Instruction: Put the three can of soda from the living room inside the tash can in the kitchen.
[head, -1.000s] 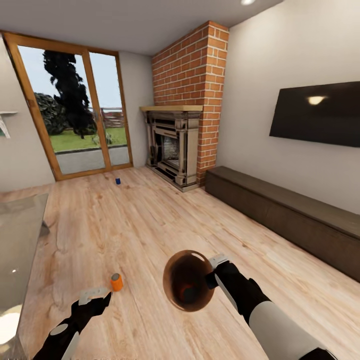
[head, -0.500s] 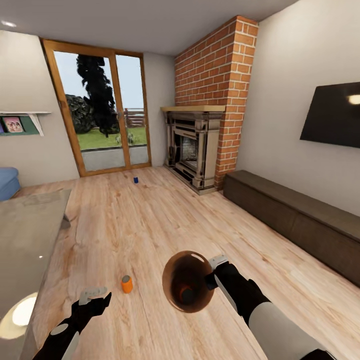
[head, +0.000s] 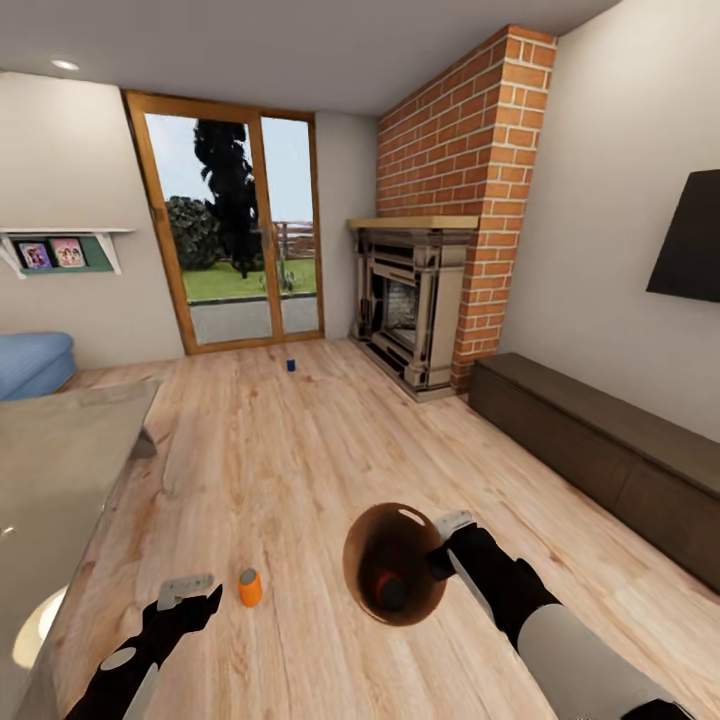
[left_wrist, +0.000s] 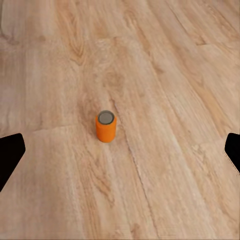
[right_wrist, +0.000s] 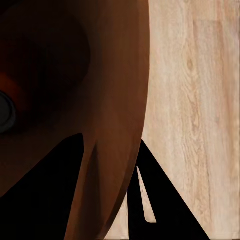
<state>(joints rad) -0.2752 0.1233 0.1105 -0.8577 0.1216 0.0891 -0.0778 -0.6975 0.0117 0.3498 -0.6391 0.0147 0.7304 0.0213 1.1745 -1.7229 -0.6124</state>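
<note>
An orange can of soda (head: 249, 587) stands upright on the wood floor just ahead and to the right of my open left gripper (head: 186, 598). In the left wrist view the same orange can (left_wrist: 106, 126) sits centred ahead of the gripper (left_wrist: 120, 152), apart from both fingertips (left_wrist: 10, 156). A dark blue can (head: 290, 365) stands far off near the glass door. My right gripper (head: 441, 553) is shut on the rim of the trash can (head: 372, 545), held off the floor. Its copper-brown wall (right_wrist: 117, 95) runs between the fingers (right_wrist: 165, 202). One can (head: 389, 592) lies inside it.
This is the living room: a brick chimney (head: 470, 170) and fireplace (head: 412, 300) stand ahead right, with a long dark bench (head: 600, 450) under the TV (head: 690, 240). A grey tabletop (head: 50, 480) lies at the left, with a blue sofa (head: 30, 360) behind it.
The whole view has swung left, so the room slid right in the picture. The orange can now sits lower in the picture, closer to my left gripper. Both grippers keep their states.
</note>
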